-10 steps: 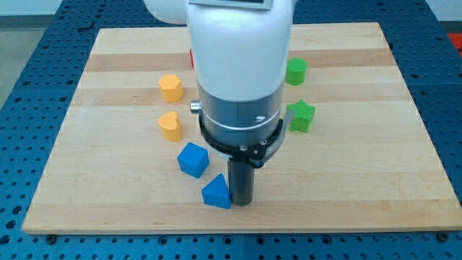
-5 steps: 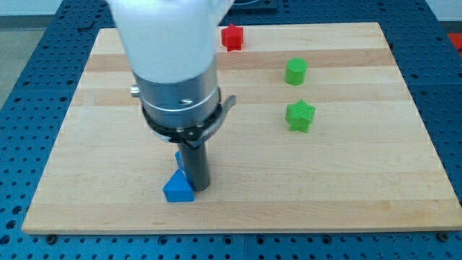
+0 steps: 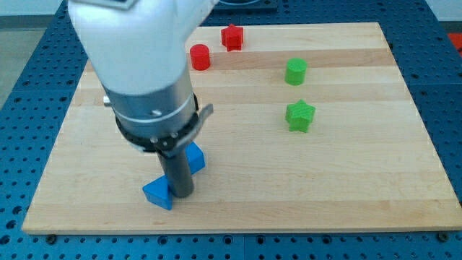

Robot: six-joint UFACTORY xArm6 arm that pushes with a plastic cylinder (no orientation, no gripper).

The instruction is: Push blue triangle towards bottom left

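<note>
My tip [image 3: 180, 195] sits low on the wooden board [image 3: 361, 180], touching the right side of the blue triangle [image 3: 158, 193], which lies toward the view's bottom left. A blue cube [image 3: 194, 158] sits just above-right of the rod. There is no pincer, only the bare rod.

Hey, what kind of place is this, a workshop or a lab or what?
Most likely a robotics lab bench: a wooden board sits on a blue perforated table, and my tip pushes a blue triangle among small coloured blocks.
</note>
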